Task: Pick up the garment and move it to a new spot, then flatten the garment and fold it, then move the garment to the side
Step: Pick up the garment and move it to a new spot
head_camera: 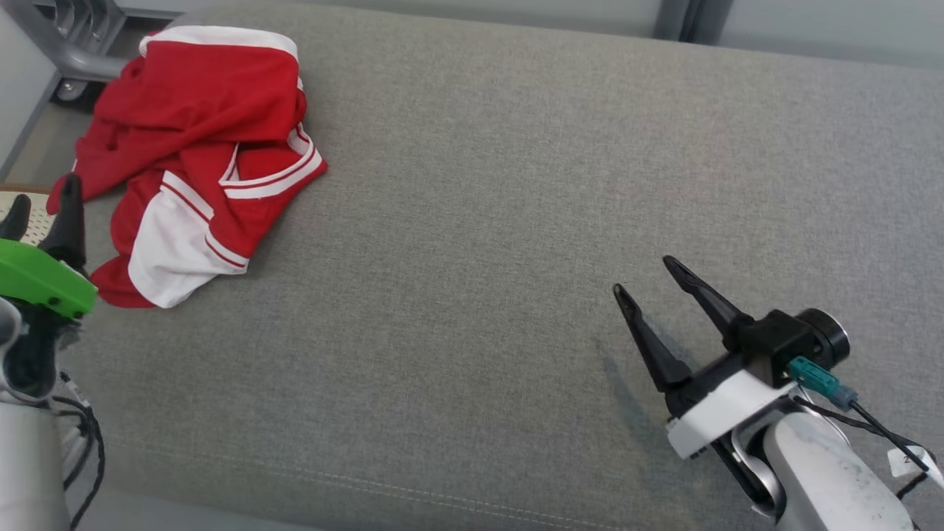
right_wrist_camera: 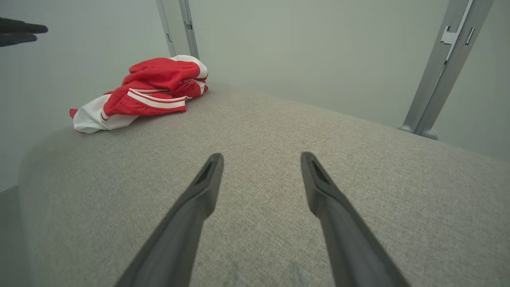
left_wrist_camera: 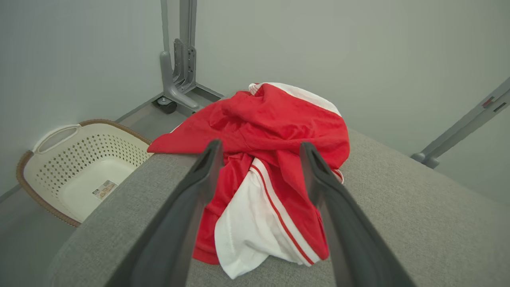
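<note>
Left end effector [left_wrist_camera: 259, 148], fingers spread and empty, hovers just short of the crumpled red-and-white garment [head_camera: 199, 140] at the far-left corner of the grey upholstered surface [head_camera: 516, 184]. Right end effector [head_camera: 644, 274] is likewise open, well apart from it. Step 1, the pickup, looks not yet begun; next the left should advance and pinch a fold.

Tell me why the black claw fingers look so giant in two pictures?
Left wrist view: the wide lens sits right behind the left claw, so its fingers loom big over the red garment. Right wrist view: same stretch on the right claw, and the grey cushion looks bent. Head view: soft even light, faint shadows, no glare.
</note>
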